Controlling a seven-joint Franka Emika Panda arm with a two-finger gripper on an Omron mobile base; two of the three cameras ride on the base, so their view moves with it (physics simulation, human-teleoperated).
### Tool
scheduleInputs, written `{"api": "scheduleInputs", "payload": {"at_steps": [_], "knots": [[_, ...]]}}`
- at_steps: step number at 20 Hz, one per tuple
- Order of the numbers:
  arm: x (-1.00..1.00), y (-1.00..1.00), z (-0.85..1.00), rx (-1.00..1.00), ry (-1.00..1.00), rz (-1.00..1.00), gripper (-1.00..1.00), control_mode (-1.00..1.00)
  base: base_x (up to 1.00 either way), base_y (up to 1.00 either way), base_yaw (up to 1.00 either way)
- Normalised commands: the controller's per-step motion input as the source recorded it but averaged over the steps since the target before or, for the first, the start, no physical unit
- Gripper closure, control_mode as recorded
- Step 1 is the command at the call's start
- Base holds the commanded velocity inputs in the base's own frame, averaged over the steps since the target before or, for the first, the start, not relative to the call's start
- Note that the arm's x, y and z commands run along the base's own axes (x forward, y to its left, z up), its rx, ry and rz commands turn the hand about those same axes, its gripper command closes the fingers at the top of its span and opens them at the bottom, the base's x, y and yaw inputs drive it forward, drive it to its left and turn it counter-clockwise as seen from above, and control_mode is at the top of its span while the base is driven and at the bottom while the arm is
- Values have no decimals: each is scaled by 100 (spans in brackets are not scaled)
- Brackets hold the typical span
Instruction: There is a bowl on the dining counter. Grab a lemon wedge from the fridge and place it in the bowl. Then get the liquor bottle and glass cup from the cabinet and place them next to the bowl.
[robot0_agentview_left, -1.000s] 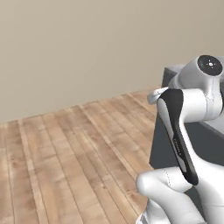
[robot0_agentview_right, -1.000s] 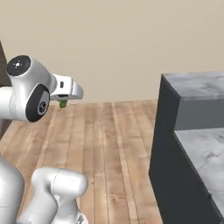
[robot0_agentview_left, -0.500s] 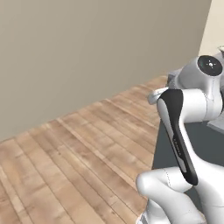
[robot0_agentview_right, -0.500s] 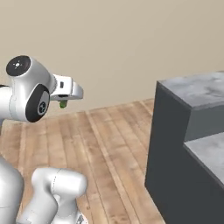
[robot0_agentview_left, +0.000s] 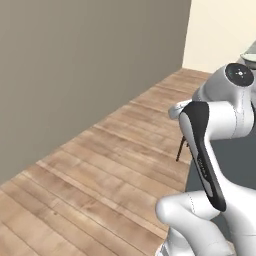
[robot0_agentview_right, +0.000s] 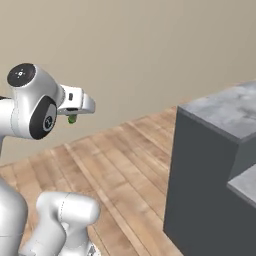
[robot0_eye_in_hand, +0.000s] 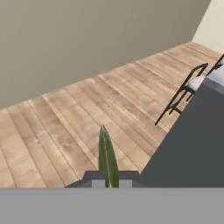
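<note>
Lemon wedge (robot0_eye_in_hand: 107, 158): thin green-yellow sliver, pinched between the closed fingers of the gripper (robot0_eye_in_hand: 111, 183), long axis running straight out along the hand; in the right base view a small green bit (robot0_agentview_right: 72, 119) under the hand. Dining counter (robot0_agentview_right: 215, 170): marble top over dark grey front, to the gripper's right, apart from it; bowl on the counter top, its rim just showing at the top right edge of the left base view. Below: plank floor (robot0_eye_in_hand: 65, 127); black-framed stool (robot0_eye_in_hand: 186, 89) beside the counter; plain beige wall (robot0_agentview_right: 125, 55) behind

a wooden plank floor (robot0_agentview_left: 100, 170) runs up to a plain grey-beige wall (robot0_agentview_left: 75, 65), which meets a paler cream wall (robot0_agentview_left: 220, 30) at a corner. in the hand view, a black-framed chair (robot0_eye_in_hand: 186, 94) with a pale seat stands on the floor planks
</note>
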Motion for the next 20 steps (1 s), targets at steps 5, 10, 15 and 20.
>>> {"api": "scheduleInputs", "payload": {"at_steps": [5, 10, 15, 20], "knots": [[0, 0, 0, 0, 0, 0, 100, 100, 62, 73, -46], [0, 0, 0, 0, 0, 0, 100, 100, 56, 73, -47], [0, 0, 0, 0, 0, 0, 100, 100, 56, 70, -49], [0, 0, 0, 0, 0, 0, 100, 100, 57, 65, -50]]}}
